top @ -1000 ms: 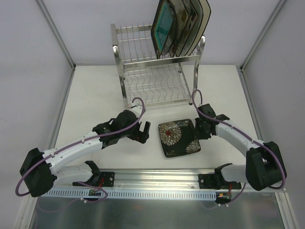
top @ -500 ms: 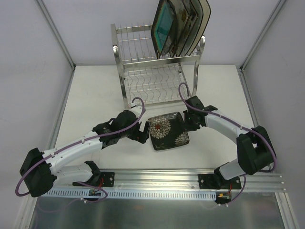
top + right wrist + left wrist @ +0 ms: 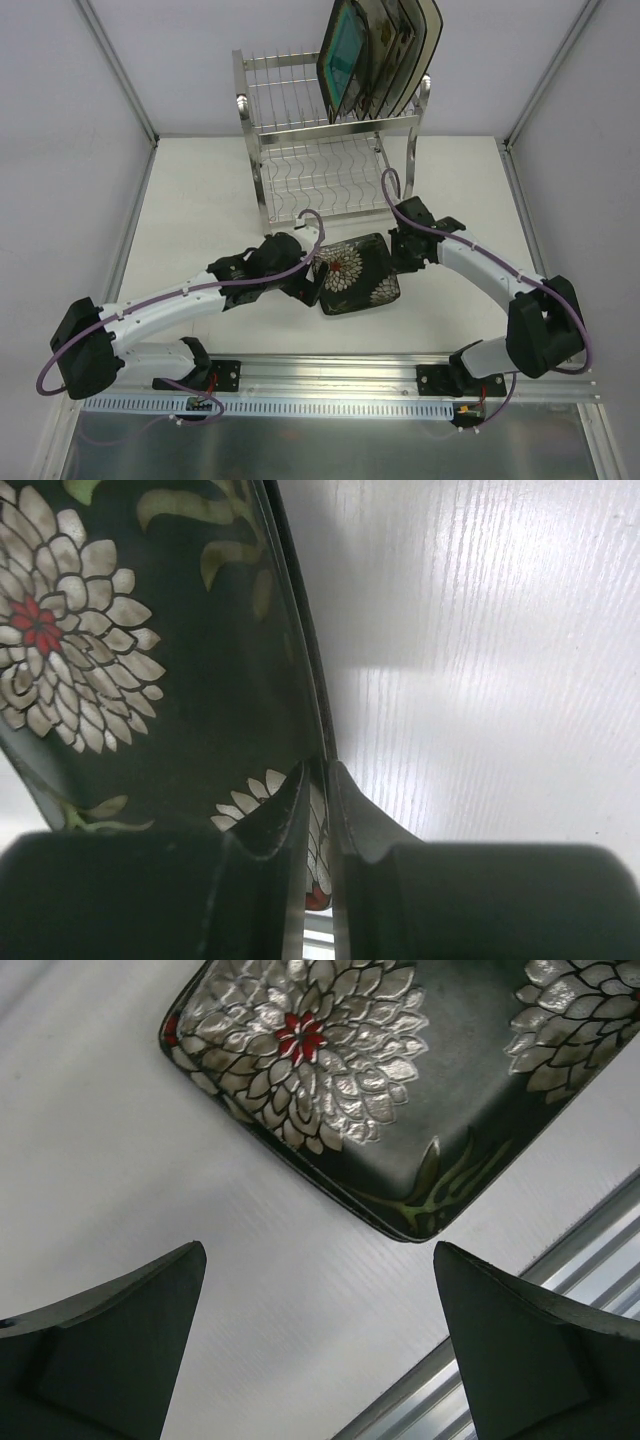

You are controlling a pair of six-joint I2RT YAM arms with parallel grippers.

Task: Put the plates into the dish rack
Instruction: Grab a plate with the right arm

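Just in front of the dish rack (image 3: 330, 150), on the near side of its lower tier, the dark plate with white flowers (image 3: 358, 275) lies between the two arms. The right pincer (image 3: 318, 770) is clamped on the plate's rim at its right edge, one finger on each face. The left pincer (image 3: 318, 1260) stands apart, with the plate's opposite corner just ahead of its fingertips rather than between them. Whether the plate is wholly off the worktop (image 3: 200, 200) cannot be told. Several other plates (image 3: 380, 55) stand on edge at the right end of the rack's upper tier. The rack lies straight beyond the held plate, so the right arm, already gripping, looks best placed to carry it up and back, edge-first, into a slot left of those.
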